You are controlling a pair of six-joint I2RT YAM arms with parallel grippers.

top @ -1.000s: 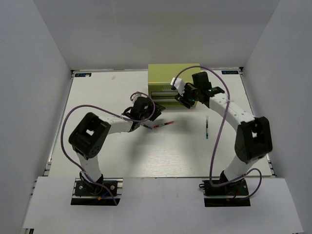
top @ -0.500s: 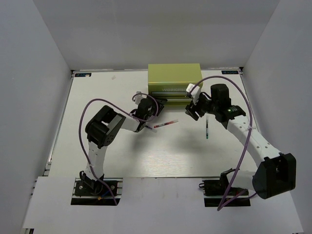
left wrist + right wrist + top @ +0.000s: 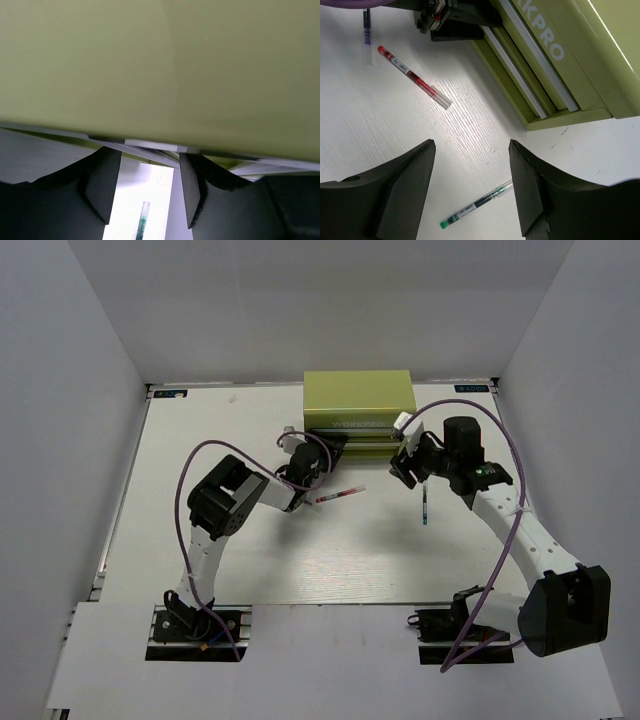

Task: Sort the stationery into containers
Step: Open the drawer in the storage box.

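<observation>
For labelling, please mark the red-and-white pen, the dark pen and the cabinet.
red-and-white pen (image 3: 415, 77): right wrist view, mid barrel.
dark pen (image 3: 476, 204): right wrist view, mid barrel.
cabinet (image 3: 358, 397): top external view, top face.

Olive-green cabinet (image 3: 160, 65) fills your upper frame, close and blurred. Just below its lower edge, the left gripper (image 3: 148, 185) has its dark fingers (image 3: 102, 185) spread apart. Between them, below the cabinet, you see white table (image 3: 129, 192) and one slim pen (image 3: 144, 221), partly green.
</observation>
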